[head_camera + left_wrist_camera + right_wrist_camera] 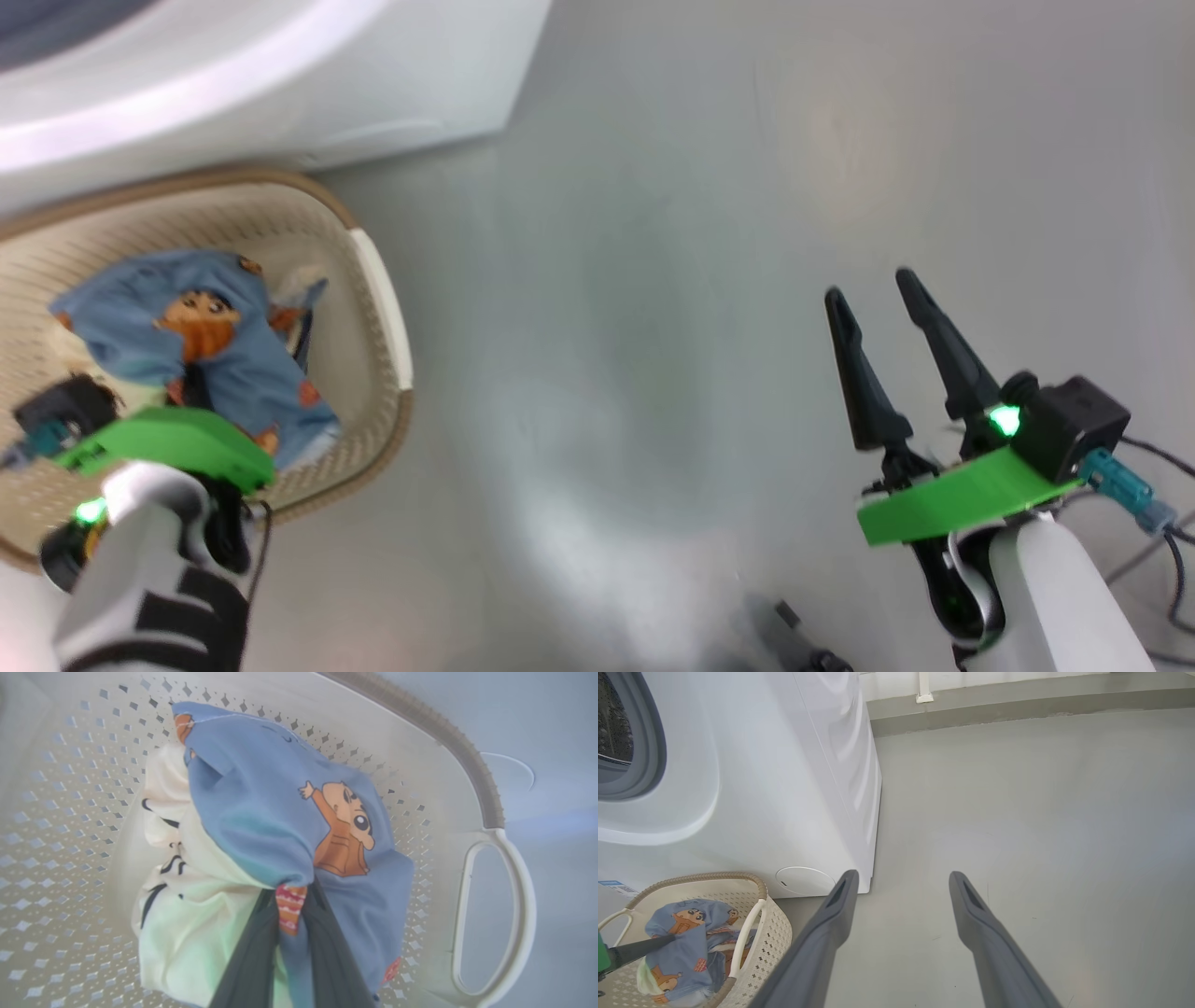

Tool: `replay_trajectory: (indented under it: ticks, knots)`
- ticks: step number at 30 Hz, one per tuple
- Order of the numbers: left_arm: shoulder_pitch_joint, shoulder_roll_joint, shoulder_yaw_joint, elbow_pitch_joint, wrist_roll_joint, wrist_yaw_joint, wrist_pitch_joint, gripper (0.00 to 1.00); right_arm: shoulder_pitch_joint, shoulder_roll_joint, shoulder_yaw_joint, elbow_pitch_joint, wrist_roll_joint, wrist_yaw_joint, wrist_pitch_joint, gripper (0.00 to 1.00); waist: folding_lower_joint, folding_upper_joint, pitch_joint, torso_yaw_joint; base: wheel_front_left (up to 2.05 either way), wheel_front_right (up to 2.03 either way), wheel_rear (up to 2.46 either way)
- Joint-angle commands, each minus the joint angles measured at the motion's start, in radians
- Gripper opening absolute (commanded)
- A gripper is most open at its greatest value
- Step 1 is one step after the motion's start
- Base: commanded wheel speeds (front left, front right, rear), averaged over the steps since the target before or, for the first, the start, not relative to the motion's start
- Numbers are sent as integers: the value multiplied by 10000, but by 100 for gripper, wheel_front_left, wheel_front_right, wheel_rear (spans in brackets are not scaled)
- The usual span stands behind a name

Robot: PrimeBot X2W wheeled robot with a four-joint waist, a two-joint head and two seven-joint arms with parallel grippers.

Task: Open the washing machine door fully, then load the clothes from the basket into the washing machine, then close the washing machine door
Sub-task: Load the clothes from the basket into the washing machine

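head view: basket [378,280] sits on the floor [672,280] at 9 o'clock, washing machine [280,84] just behind it at 11 o'clock. clothes [224,364] lie in the basket, heaped toward its 3 o'clock side. left gripper [290,907] reaches down into the basket from 8 o'clock, a fold of the clothes pinched in it. left wrist view: one garment drapes over another, the under one sticking out at 9 o'clock; basket handle [525,905] at 3 o'clock. right gripper [868,287] at 4 o'clock over the floor, well apart from the basket. right wrist view: washing machine at 10 o'clock, basket before it at 8 o'clock, kerb [1017,716] at 12 o'clock behind the floor.
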Motion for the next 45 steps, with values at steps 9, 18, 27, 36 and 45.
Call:
replay_trajectory:
  ticks: [9,18,27,36,45]
  knots:
    - [2606,-350,600,-1987,425,-279,-134,0,1446,-312,20,-7,-289,14,-48,100,0,-1,-3108,1221,0,0,0]
    - [4680,-590,696,-3897,692,-493,-135,0,2428,-524,-12,143,-471,14,-48,100,0,-1,-4894,1644,0,0,0]
    - [6389,-604,44,-5899,418,-321,-135,0,3092,-644,-26,218,-568,14,-48,100,0,-1,-6065,1895,0,0,0]
    - [7697,-606,-184,-7781,835,105,-135,0,3639,-621,-171,237,-636,14,-48,100,0,-1,-6903,2152,0,0,0]
    - [8353,-606,-266,-9098,1129,235,-135,0,3833,-614,-208,219,-758,14,-48,100,0,-1,-7166,2229,0,0,0]
